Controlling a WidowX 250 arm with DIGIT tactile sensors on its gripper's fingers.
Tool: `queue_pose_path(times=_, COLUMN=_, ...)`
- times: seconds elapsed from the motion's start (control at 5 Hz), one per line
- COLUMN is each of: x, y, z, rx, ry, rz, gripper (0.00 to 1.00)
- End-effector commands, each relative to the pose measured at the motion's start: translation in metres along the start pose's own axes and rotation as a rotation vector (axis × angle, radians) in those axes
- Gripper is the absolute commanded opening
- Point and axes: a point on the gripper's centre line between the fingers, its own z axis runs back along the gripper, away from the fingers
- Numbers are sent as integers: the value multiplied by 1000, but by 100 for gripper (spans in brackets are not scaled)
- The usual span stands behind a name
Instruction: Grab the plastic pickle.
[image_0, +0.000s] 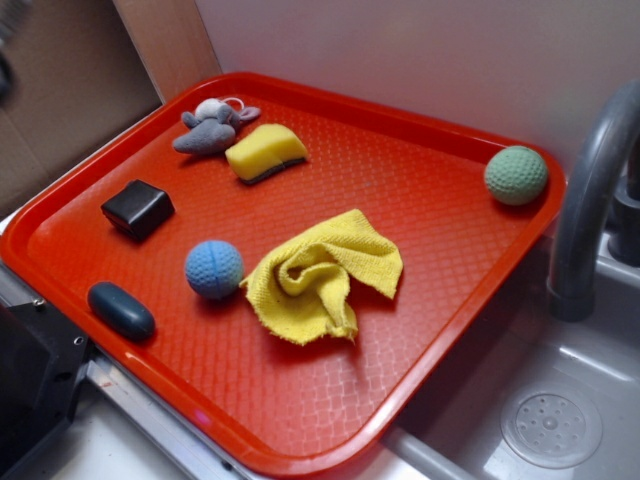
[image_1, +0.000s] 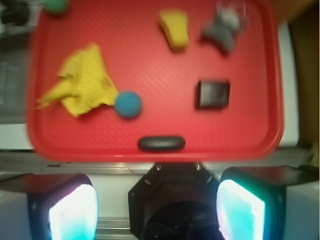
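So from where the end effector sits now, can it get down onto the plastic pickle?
Probably yes. The plastic pickle lies alone near the tray's near rim, apart from the blue ball and black block. The end effector looks open, nothing between. The rim close by may crowd one finger.

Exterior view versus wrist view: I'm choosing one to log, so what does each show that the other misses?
Only the exterior view shows the sink drain. Only the wrist view shows the gripper with its fingers spread apart. Both show the red tray, plastic pickle, blue ball and yellow cloth.
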Motion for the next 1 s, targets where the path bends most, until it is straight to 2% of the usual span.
queue_pose_path(times=0.0, x=2, y=7, z=-51, rx=60, ry=12, rz=415, gripper=100)
queue_pose_path(times=0.2, x=13, y=6, z=-80, rx=46, ry=49, rz=355, gripper=100)
queue_pose_path(times=0.4, x=14, y=7, z=-113, rx=-97, ry=47, rz=310, gripper=100)
queue_pose_path(times=0.8, x=14, y=7, z=-113, rx=-97, ry=47, rz=310, gripper=100)
